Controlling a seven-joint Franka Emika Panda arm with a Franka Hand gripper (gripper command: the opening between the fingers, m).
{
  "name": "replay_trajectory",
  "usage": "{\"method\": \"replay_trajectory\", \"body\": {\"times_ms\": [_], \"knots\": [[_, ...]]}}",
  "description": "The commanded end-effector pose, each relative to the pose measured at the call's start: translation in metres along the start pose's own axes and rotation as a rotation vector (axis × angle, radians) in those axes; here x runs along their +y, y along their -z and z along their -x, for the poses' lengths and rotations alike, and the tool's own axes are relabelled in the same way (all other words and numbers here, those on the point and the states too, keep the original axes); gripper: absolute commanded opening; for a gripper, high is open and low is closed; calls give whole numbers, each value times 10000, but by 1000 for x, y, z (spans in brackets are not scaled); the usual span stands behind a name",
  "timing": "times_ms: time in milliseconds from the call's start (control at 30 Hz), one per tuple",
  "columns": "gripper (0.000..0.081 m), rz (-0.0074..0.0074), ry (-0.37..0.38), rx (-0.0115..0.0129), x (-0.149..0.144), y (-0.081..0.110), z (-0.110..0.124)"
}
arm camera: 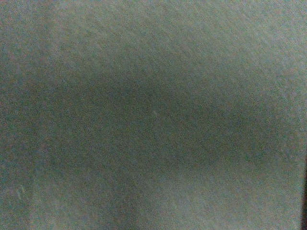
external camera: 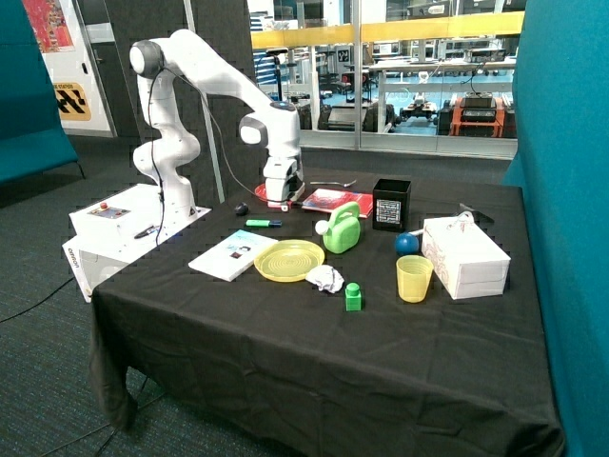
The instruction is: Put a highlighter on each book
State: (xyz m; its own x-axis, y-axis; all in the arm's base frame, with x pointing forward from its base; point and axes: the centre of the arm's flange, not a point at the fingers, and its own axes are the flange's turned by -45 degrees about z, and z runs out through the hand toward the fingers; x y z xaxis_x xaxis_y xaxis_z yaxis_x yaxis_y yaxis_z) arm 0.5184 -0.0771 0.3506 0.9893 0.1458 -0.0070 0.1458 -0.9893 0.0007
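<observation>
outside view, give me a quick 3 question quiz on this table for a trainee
1. True or false: the green highlighter lies on the thin white book.
2. Which thing is the robot gripper down at: A the flat red book, B the yellow plastic cup, C the round yellow plate?
3. Fill in: the small green block stands on the black ____.

Key: 1 false, it lies on the black tablecloth; 2 A; 3 tablecloth.

Outside view evenly lit by bright indoor light; wrist view dim, blurred, featureless.
</observation>
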Motion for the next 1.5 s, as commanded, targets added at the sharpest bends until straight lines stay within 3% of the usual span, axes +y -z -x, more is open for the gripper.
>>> {"method": "replay_trajectory", "body": {"times_ms": [0, 267, 667, 1167, 1467], "knots": [[0, -10, -847, 70, 16, 5, 34], [0, -11, -1168, 70, 34, 2, 51], [0, -15, -2263, 69, 75, -12, 57], [0, -18, -3084, 69, 123, -23, 75], [0, -18, -3328, 69, 136, -35, 84]]}}
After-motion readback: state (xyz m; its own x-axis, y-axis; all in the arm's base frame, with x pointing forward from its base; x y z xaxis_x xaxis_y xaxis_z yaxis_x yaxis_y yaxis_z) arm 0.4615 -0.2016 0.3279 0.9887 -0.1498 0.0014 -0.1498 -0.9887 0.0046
